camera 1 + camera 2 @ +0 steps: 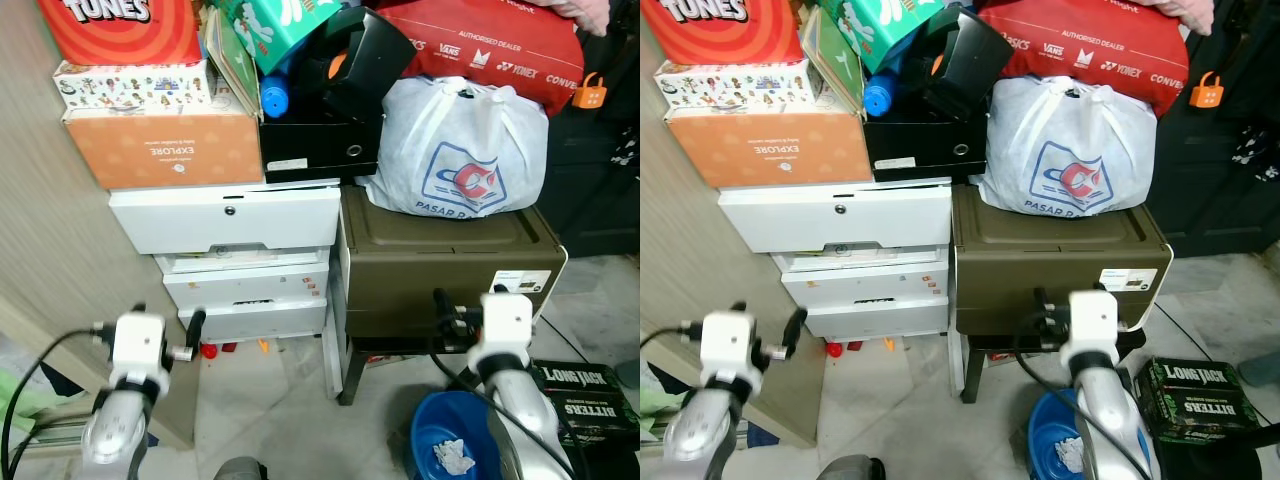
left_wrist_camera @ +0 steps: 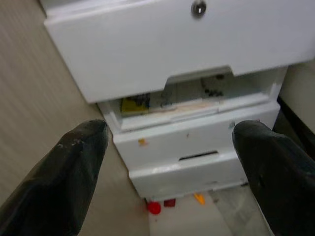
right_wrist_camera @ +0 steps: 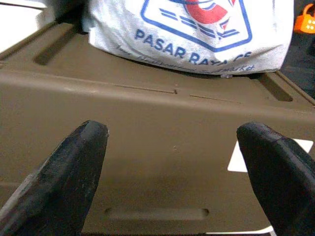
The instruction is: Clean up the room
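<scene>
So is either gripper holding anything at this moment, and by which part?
Nothing is held. The left gripper has its jaws open facing the white drawer unit; the right gripper has its jaws open facing the brown storage box.

Floor (image 1: 270, 400) w/ drawers (image 1: 235, 260), brown box (image 1: 440, 265)

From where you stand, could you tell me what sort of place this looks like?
Probably a cluttered storage corner of a home: white plastic drawers beside an olive storage box, a shopping bag on top, and stacked cartons.
</scene>
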